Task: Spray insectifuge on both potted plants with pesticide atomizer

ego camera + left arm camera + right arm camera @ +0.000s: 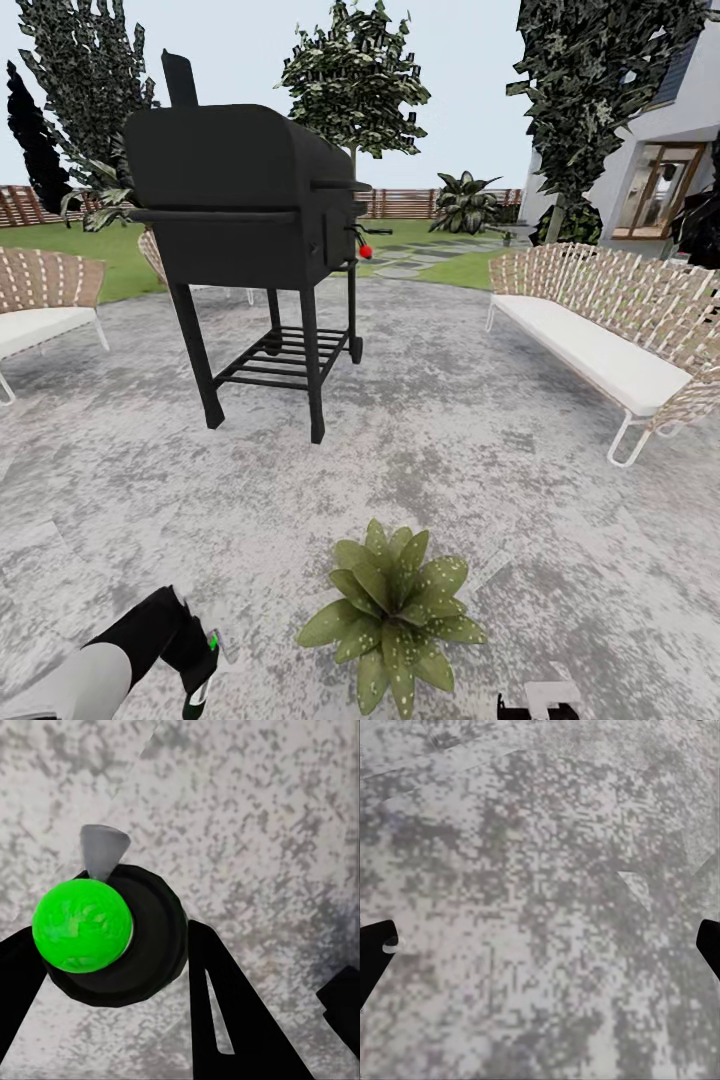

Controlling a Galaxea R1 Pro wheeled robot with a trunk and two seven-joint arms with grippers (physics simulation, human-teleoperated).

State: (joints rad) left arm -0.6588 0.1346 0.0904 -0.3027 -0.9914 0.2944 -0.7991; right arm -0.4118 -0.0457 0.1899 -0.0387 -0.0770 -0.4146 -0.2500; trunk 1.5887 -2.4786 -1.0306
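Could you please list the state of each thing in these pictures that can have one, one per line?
Left gripper: shut on the atomizer, over the paving.
Atomizer: held, green cap and grey nozzle showing.
Right gripper: open, holding nothing, above the paving.
Potted plant: upright on the patio, between the two arms.
Grill: lid closed, standing upright.
Bench: upright, nothing on its white cushion.
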